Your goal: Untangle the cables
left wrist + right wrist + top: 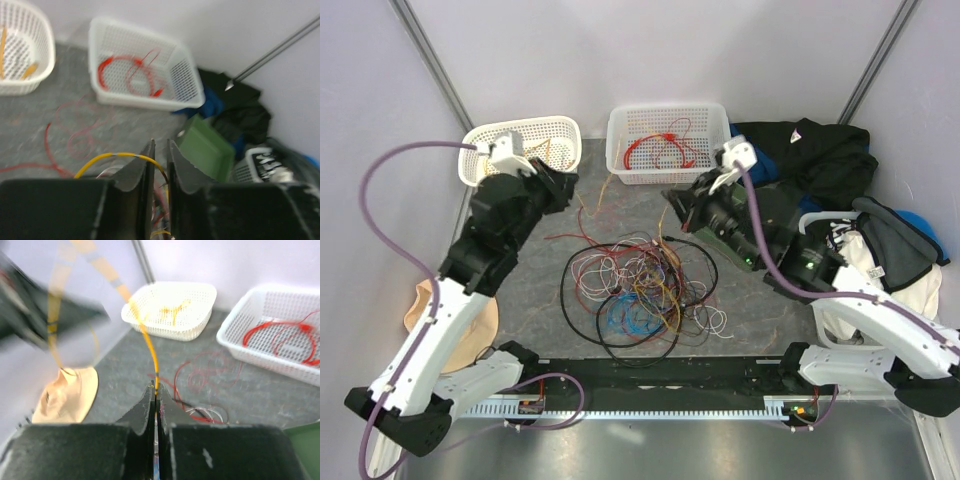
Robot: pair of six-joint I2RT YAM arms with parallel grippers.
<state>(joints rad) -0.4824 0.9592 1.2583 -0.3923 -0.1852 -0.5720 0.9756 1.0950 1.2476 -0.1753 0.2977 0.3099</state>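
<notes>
Take the rectangular basket [668, 143] at the far middle of the grey table [530, 250] as your landmark. Your left arm [470, 270] reaches up on the basket's left and your right arm [840, 290] comes in from its right. Both wrists hang over the table just on the near side of the basket.

A pile of dark clothes [820, 150] lies directly right of the basket. The main tangle of cables [635, 290] sits on the near side of the basket, well apart from it. Its thin wires are red, orange, blue and white, ringed by a thicker black cable [565, 300]. The basket itself holds coiled red cables [655, 150]. A rounded basket [520, 140] stands just to its left, with a few orange strands in it. A beige hat [67, 392] lies far to the basket's near left, at the table's edge. A green box [205, 147] sits near its right near corner.

The fingers of your right gripper [155, 387] are pressed together on a yellow cable [149, 347], which rises from their tips toward the rounded basket. The fingers of your left gripper [160, 145] stand a little apart. The yellow cable runs through the slit between them. Thin red loops [75, 125] lie on the table between the basket and the tangle.
</notes>
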